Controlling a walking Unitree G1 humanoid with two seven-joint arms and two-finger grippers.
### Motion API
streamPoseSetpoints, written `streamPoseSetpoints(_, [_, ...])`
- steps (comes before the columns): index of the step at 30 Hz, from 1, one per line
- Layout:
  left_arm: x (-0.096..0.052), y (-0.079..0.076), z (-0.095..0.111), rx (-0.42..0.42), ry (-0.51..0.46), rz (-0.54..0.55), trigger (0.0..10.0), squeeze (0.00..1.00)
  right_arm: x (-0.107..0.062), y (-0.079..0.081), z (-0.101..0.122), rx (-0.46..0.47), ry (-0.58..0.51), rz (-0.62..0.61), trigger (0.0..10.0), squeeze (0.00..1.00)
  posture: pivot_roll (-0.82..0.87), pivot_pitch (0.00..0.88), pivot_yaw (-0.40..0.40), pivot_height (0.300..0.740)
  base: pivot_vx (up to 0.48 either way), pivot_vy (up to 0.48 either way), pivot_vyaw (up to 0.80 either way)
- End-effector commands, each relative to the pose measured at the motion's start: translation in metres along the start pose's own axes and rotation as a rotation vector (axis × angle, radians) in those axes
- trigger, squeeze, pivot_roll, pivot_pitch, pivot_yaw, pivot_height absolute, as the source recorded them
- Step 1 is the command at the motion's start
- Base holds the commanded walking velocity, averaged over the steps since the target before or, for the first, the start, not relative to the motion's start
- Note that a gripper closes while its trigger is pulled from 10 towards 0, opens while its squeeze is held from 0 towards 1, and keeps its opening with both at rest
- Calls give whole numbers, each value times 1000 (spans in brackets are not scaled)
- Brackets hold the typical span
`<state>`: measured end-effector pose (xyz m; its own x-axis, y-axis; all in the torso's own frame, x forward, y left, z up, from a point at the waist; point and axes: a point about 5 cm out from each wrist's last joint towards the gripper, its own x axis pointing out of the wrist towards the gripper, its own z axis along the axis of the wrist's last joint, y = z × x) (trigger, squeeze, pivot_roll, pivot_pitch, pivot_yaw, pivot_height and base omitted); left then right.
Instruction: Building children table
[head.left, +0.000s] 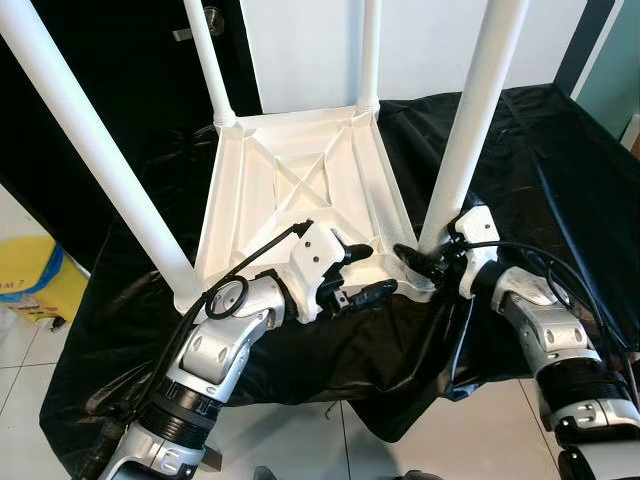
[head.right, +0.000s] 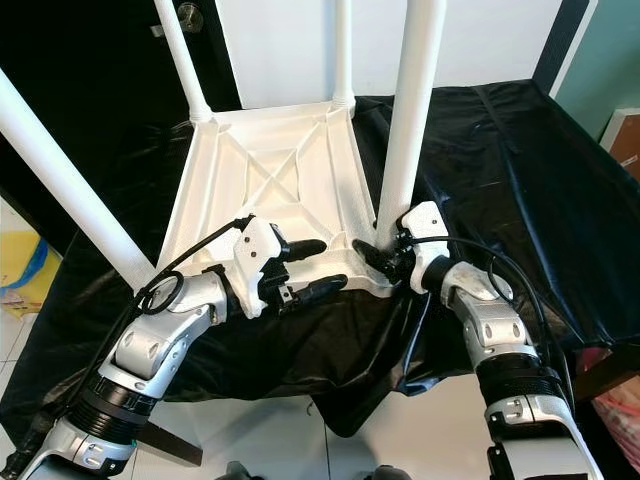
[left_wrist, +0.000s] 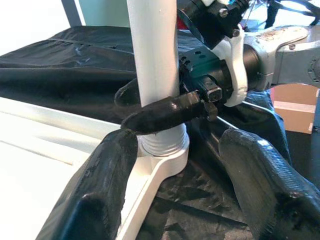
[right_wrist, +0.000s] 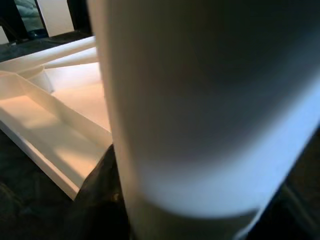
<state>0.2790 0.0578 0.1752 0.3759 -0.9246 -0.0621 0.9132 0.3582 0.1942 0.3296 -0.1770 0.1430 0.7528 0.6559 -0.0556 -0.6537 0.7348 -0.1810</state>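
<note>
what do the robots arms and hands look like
Both arms are silver metal with ribbed black collars near the forearm. Each wrist has a white plastic housing, and loose black cables loop along it. The left hand and right hand each have two long black fingers.

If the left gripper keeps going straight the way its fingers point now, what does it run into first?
Most likely the near-right table leg at its socket. The left gripper is open and aimed at it along the tabletop edge, and the right gripper is already clamped there. Depth is uncertain.
</note>
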Motion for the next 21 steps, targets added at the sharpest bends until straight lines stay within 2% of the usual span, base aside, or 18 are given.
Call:
streamPoseSetpoints(1, [-3, 1, -1, 13, 6, -4, 10000, 0, 2, 6, -6, 11, 21, 45, 0, 0, -116, 20, 42, 740, 0, 0, 0])
streamPoseSetpoints(2, [-3, 1, -1, 13, 6, -2, 10000, 0, 1, 5, -7, 11, 24, 39, 0, 0, -112, 31, 39, 740, 0, 0, 0])
streamPoseSetpoints(4, [-4, 1, 0, 9, 4, 4, 10000, 0, -2, 3, -9, 18, 31, 33, 6588, 0, -113, 41, 37, 740, 0, 0, 0])
streamPoseSetpoints(5, [-4, 1, 0, 9, 4, 4, 10000, 0, -2, 3, -9, 18, 31, 33, 6588, 0, -113, 41, 37, 740, 0, 0, 0])
streamPoseSetpoints(6, [-4, 1, 0, 8, 4, 6, 10000, 0, -3, 2, -10, 21, 31, 32, 9176, 0, -113, 44, 37, 740, 0, 0, 0])
streamPoseSetpoints(7, [-4, 1, -1, 7, 4, 8, 10000, 0, -3, 2, -10, 23, 31, 33, 9176, 0, -113, 44, 37, 740, 0, 0, 0])
streamPoseSetpoints(8, [-4, 1, -1, 4, 3, 8, 10000, 0, -3, 2, -11, 26, 29, 32, 10000, 0, -113, 45, 36, 740, 0, 0, 0])
streamPoseSetpoints(14, [-4, -2, -3, -3, 3, 6, 10000, 0, -5, 7, -13, 45, 24, -5, 10000, 0, -118, 51, 28, 740, 0, 0, 0])
streamPoseSetpoints(17, [-2, -3, -2, -4, -1, 5, 10000, 0, -4, 11, -14, 54, 23, -93, 10000, 0, -115, 52, 23, 740, 0, 0, 0])
streamPoseSetpoints(19, [-2, -3, -2, -4, -1, 5, 10000, 0, -4, 11, -14, 54, 23, -93, 10000, 0, -115, 52, 23, 740, 0, 0, 0])
streamPoseSetpoints(21, [-2, -3, -1, -5, -8, 7, 10000, 0, -5, 18, -15, 76, 19, -183, 10000, 0, -116, 51, 27, 740, 0, 0, 0])
